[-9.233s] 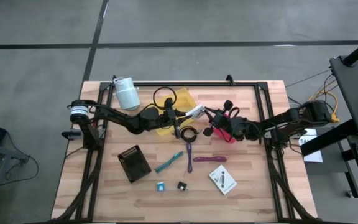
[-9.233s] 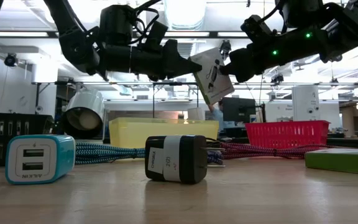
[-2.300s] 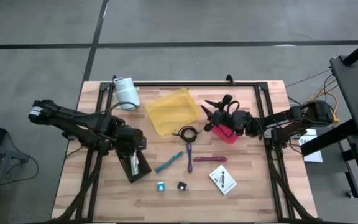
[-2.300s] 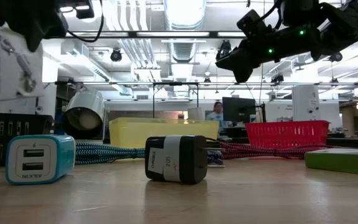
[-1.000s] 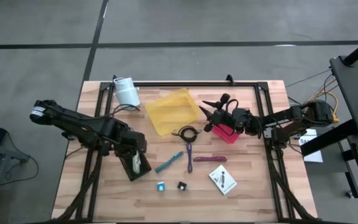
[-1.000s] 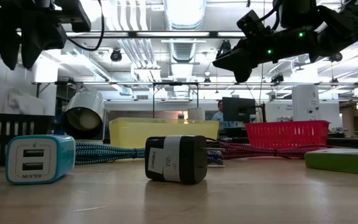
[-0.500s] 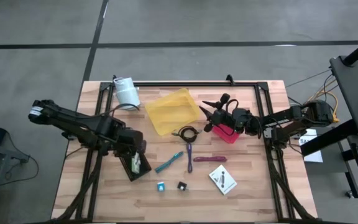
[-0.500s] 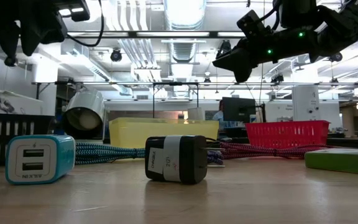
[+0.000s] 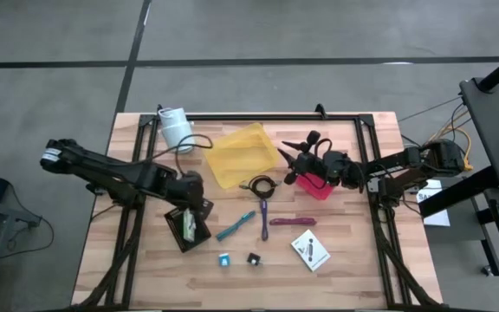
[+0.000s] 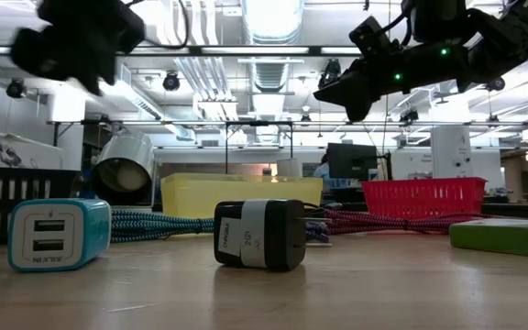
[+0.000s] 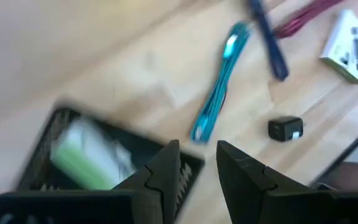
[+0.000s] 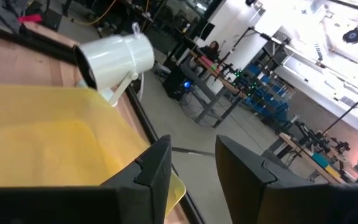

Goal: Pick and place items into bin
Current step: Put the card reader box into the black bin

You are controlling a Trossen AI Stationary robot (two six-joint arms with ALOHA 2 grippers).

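Left gripper (image 11: 194,163), fingers slightly apart and seemingly empty, may clip the black bin (image 9: 187,227) rim reaching the teal cable (image 9: 235,225)

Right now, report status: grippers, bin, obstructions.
Left gripper open, empty, above black bin. White card inside bin. Right gripper open, waiting over red basket. Teal cable beside bin, unobstructed.

1. Three bins: black bin (image 9: 183,227); yellow bin (image 9: 241,154); red bin (image 9: 317,185);
2. Two white cards (image 9: 310,250), one inside the black bin (image 9: 189,227);
3. Two cubes: blue (image 9: 223,259); black (image 9: 253,258);
4. One teal cable (image 9: 235,225); one purple cable (image 9: 263,217); one magenta cable (image 9: 292,222); one black ring (image 9: 260,185); one white lamp (image 9: 175,128).
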